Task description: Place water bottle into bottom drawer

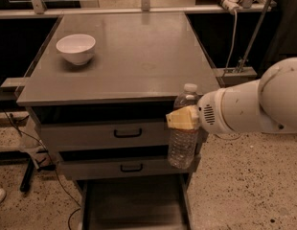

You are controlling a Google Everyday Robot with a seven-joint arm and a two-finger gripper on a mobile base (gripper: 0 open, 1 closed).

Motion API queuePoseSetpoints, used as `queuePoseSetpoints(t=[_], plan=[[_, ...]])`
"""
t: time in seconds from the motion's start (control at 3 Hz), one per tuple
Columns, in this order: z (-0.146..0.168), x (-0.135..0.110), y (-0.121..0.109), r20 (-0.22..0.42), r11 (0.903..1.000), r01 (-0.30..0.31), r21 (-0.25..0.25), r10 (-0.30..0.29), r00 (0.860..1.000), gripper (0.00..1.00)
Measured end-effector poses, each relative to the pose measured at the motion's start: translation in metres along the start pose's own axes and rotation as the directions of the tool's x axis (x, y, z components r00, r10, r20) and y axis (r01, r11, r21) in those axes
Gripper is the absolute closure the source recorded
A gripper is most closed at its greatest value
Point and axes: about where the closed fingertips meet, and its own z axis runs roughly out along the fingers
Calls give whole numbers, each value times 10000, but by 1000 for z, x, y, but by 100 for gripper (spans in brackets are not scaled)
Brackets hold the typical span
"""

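The water bottle is a clear ribbed bottle with a white cap, held upright in the air in front of the cabinet's right front corner. My gripper is shut on the bottle's upper body, its tan fingers wrapped across it, with the white arm coming in from the right. The bottle's base hangs level with the second drawer. The bottom drawer is pulled open below and to the left of the bottle, a plain grey tray with low side walls.
A white bowl stands on the grey cabinet top at the back left. Two shallower drawers with black handles sit partly open above the bottom drawer. Cables lie on the speckled floor at the left.
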Motion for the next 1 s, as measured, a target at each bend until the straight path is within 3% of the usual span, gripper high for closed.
queuePoseSetpoints(t=[0.33, 0.67, 1.0], plan=[[7, 3, 4, 14, 9999, -9, 165, 9, 10000, 100], [35, 32, 16, 5, 9977, -404, 537, 404, 9992, 100], [65, 71, 10, 257, 9884, -1148, 993, 1128, 9933, 100]])
